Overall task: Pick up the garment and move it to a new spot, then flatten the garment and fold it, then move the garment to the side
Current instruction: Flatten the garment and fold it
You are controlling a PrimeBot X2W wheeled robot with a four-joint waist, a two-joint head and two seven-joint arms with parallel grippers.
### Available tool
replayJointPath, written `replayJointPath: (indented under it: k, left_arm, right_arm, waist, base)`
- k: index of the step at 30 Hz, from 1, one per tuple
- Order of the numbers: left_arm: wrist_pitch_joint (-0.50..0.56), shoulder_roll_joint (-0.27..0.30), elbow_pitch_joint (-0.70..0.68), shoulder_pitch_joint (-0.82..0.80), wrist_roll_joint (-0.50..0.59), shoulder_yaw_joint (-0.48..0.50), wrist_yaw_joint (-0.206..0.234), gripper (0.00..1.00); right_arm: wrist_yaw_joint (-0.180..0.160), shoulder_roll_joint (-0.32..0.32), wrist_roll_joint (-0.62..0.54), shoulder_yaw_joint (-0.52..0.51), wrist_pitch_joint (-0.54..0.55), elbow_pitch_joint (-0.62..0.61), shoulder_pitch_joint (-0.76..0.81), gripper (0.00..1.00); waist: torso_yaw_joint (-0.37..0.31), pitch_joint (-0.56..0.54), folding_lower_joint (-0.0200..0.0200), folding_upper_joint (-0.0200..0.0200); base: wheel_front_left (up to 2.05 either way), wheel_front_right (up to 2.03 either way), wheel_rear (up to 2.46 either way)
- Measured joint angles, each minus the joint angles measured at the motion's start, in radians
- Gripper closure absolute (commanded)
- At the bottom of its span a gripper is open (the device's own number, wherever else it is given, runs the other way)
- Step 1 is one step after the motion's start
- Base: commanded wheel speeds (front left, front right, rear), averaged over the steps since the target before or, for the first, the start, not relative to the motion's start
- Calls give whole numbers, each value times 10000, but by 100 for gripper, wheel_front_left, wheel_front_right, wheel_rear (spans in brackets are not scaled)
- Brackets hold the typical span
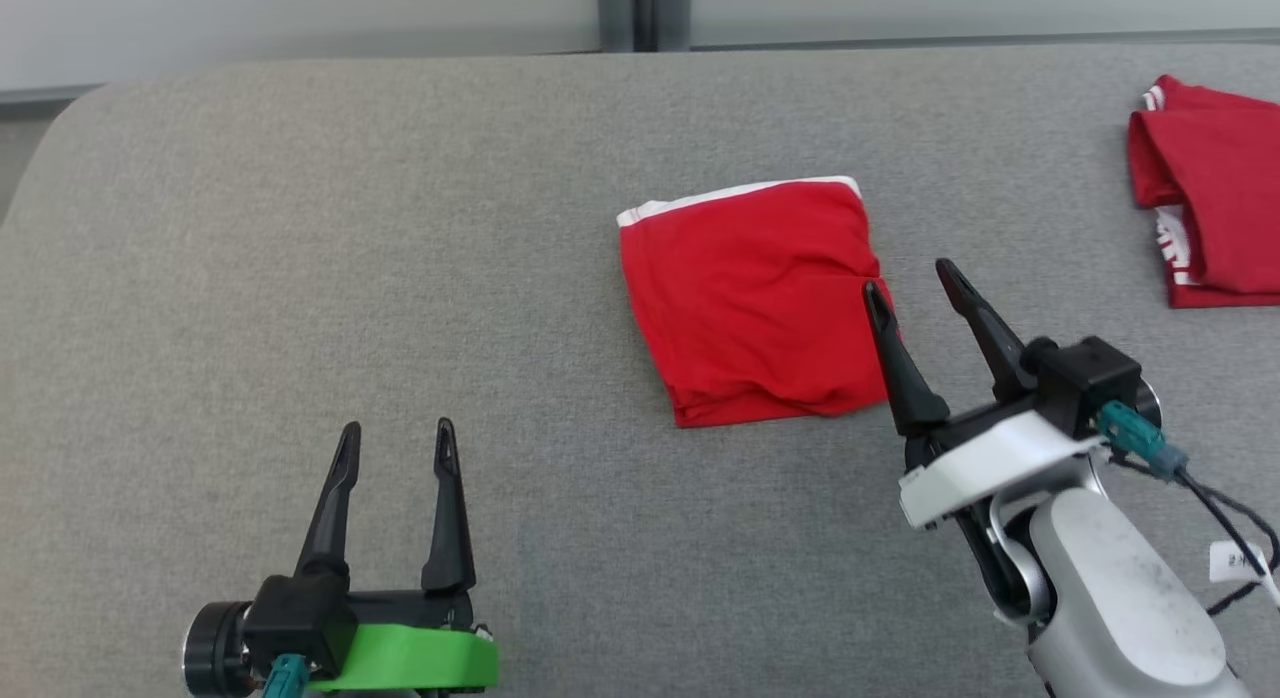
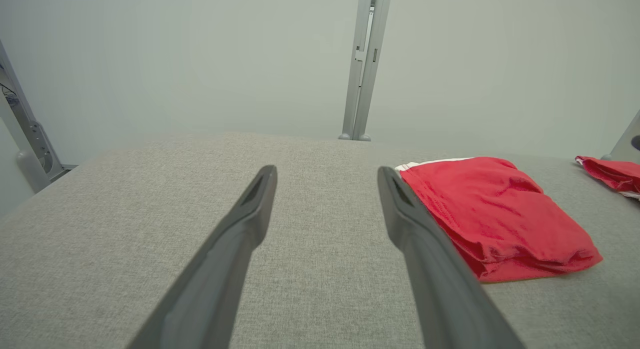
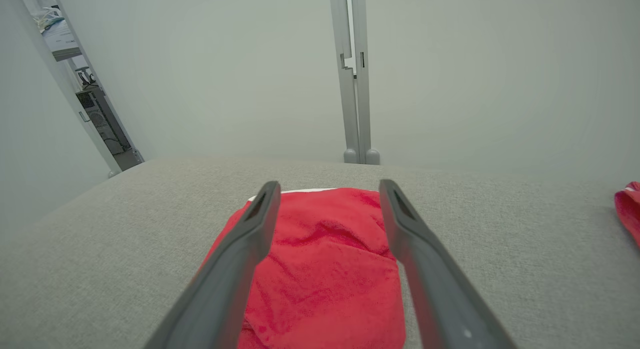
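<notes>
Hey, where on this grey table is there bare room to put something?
Widest patch: the grey table left of the folded red garment, ahead of the left gripper. A narrower strip between that garment and the second red garment at far right is crowded by the open right gripper.

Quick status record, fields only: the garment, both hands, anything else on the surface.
garment: red with white trim, folded, lying on the grey surface
right hand: open, holding nothing, at the garment's right edge
left hand: open, holding nothing, apart from the garment
other: second red garment, far right
</notes>
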Motion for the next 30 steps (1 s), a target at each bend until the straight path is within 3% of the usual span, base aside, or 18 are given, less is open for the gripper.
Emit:
replayJointPath:
  k: [16, 30]
  left_arm:
    - [0, 2, -90, 1310, 286, 531, -385, 0]
    - [0, 2, 176, 1753, 725, 686, -140, 0]
  right_arm:
    - [-2, 263, -422, -792, 0, -1407, 2809, 0]
    - [0, 493, -681, -846, 0, -1438, 3602, 0]
  waist:
    - [-1178, -1675, -1, 0]
    - [-1027, -2236, 0, 0]
  base:
    - [0, 0, 0]
    - [0, 0, 0]
